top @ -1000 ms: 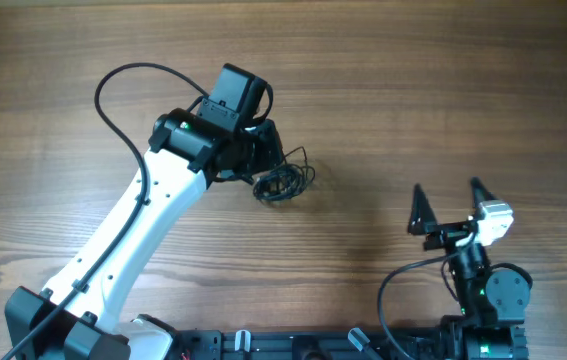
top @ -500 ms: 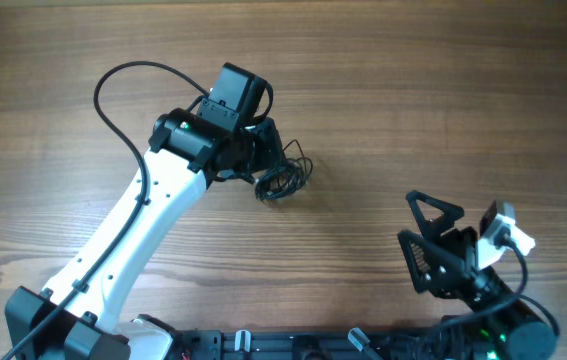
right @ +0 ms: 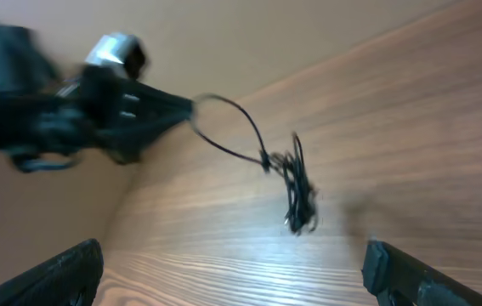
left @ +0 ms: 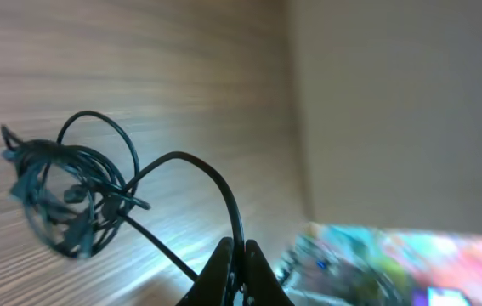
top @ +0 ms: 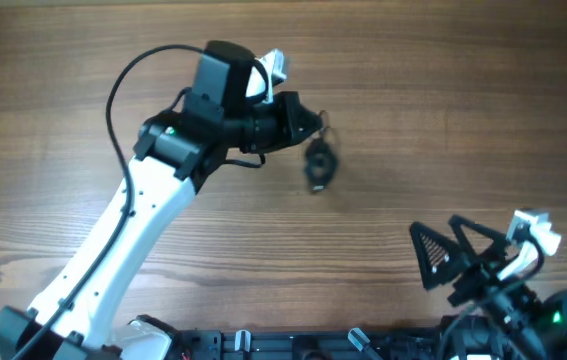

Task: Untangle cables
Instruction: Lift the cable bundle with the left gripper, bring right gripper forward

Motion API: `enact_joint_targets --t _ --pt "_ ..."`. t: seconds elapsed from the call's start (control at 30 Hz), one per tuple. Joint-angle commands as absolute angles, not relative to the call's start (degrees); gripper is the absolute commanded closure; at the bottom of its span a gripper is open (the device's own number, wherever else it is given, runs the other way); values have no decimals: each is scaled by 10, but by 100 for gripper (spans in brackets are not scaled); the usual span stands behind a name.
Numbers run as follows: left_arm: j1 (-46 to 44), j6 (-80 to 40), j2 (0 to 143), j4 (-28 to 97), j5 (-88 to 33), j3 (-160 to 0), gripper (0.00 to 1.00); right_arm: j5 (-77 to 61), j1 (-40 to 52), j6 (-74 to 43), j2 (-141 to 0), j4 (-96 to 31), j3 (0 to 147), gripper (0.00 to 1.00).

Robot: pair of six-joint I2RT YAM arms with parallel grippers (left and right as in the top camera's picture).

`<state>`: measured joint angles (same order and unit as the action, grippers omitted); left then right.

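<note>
Black tangle (top: 319,165) now lifted off bench (top: 463,100), dangling from left jaws pinching its strand; spread right jaws can pull.

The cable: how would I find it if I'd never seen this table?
On the wooden table, follow the white left arm to its claw. The cable is the thin black strand pinched there, ending in a knotted clump, unlike the smooth wire loop on the arm.

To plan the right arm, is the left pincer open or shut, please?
Shut: the left pincer pinches a strand of the tangled thin black cable, fingertips touching.
</note>
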<state>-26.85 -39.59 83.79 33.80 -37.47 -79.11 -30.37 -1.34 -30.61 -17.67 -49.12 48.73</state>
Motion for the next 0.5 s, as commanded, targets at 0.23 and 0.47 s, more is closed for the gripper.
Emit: enact_joint_targets --t 0.23,0.47 --pt "-266 -493 811 272 -556 -797 96 -314 -15 -331 -239 -502 499 0" --pt "-266 -614 811 209 -620 -797 96 -348 -15 -282 -252 -500 499 0"
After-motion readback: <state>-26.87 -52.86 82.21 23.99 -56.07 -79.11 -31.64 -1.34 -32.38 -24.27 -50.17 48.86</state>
